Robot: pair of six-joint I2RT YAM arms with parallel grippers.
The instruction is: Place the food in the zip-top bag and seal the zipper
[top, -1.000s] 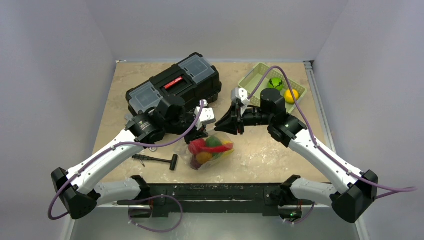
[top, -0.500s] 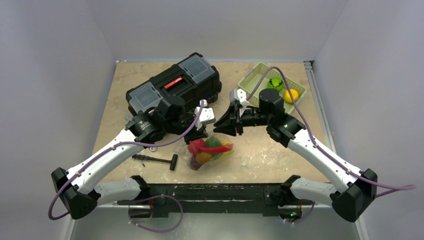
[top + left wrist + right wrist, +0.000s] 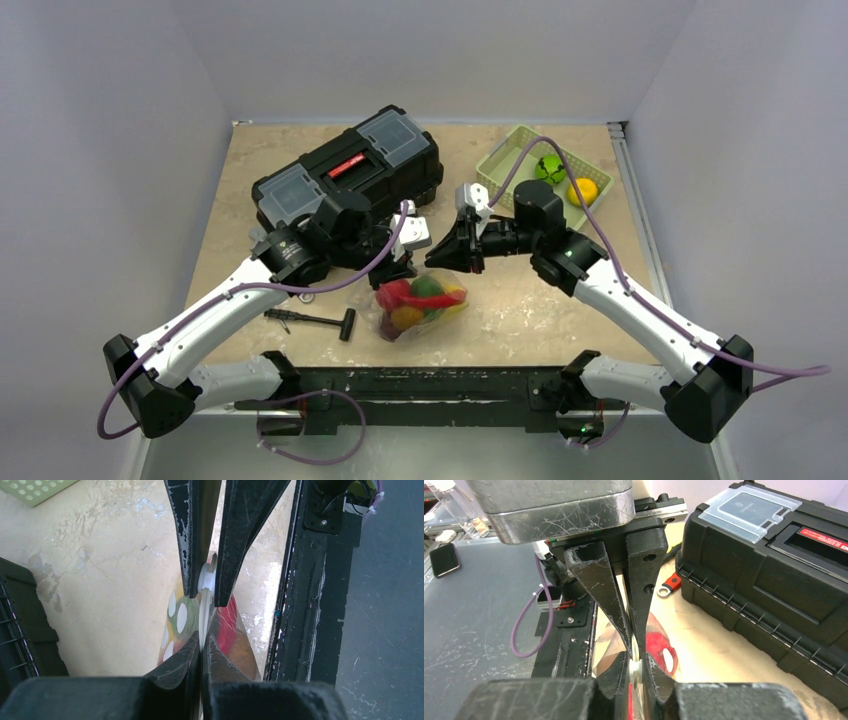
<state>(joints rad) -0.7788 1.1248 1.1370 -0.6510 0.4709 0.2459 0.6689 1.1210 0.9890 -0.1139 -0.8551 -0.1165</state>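
Left pincer (image 3: 202, 642): clamped tight on the zipper (image 3: 204, 617), with the whitish strip nipped between its tips.
Right pincer (image 3: 205, 587): pinched onto the same strip, tips facing the left one and just beside it (a white bulge of zipper shows between its fingers).
Bag (image 3: 420, 300): hanging above the bench (image 3: 520, 310) between the two arms, toward the near side, its mouth edge held at the pincers.
Food (image 3: 408, 294): red, yellow and green pieces sit inside the bag. A green piece (image 3: 549, 167) and an orange one (image 3: 582, 190) lie in the basket (image 3: 505, 152) at the back right, well apart from the bag.
Step in hand: sealing, as I read it, since both pincers grip the strip at nearly one spot.
Next move: likely one pincer anchors while the other runs along the strip, pressing it shut. That calls for a taut, straight zipper and a grip loose enough to slide.
Unclear: how much of the strip is already pressed together (the fingers hide it).
Doubt: if the basket pieces count as food, sealing now looks early.
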